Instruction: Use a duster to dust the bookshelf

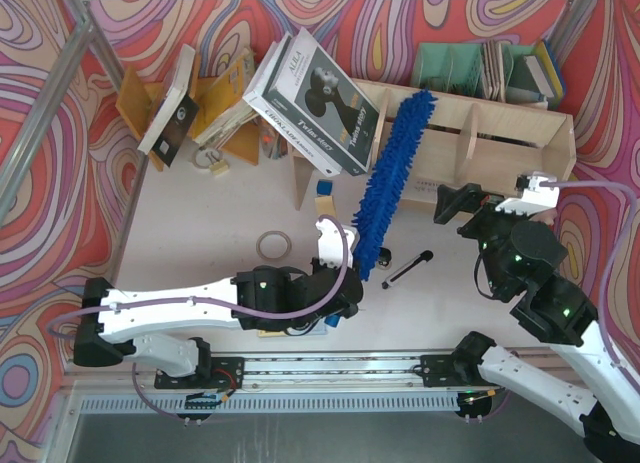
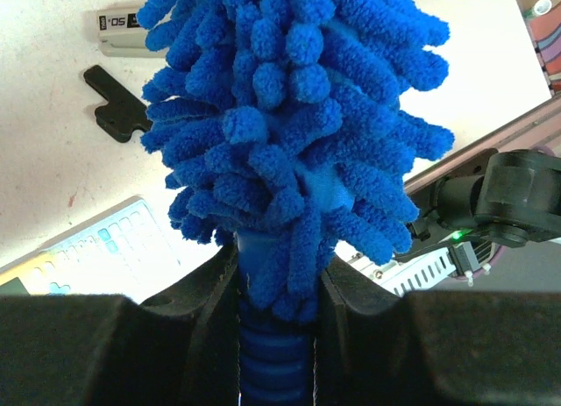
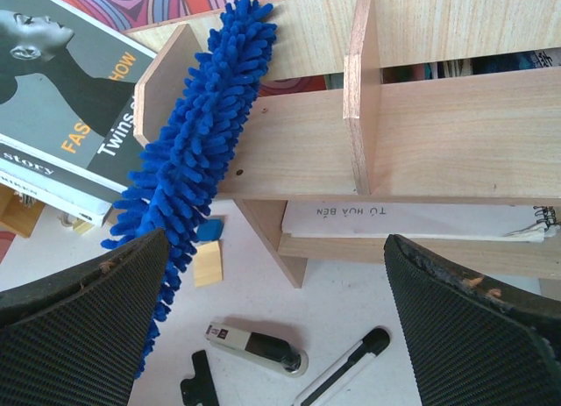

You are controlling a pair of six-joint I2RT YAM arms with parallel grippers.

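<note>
Swirled red, orange and purple walls close in a white tabletop (image 1: 200, 213). Toward the far right stands the bookshelf (image 1: 500, 123), pale plywood with upright dividers and open compartments. A stack of large books (image 1: 320, 98) leans against its left end. Behind it sits a green organiser (image 1: 450, 68), and an orange rack (image 1: 135, 98) holding more books stands at the far left.

The left hand (image 2: 279, 309) is pressed together on the ribbed blue handle of the duster (image 1: 395, 173), which stands pinched between its two black fingers (image 2: 202, 318). From there the fluffy blue head slants up and away. Its upper part lies across the shelf's leftmost compartment, between the end panel and the first divider, with its tip at the shelf's rear edge. From the right wrist view it seems to rest on the board, though actual contact is hard to confirm.

The right hand (image 3: 276, 301) is spread wide and grips nothing. It hangs in front of the bookshelf, right of the duster, and faces the compartments.

On the tabletop below the duster lie a black pen (image 1: 408, 269), what may be a small stapler (image 3: 254, 345) and a flat black piece (image 2: 114, 108). A tape ring (image 1: 273, 246) lies further left, near the left arm. A small yellow block (image 3: 207, 264) sits by the shelf's leg.
</note>
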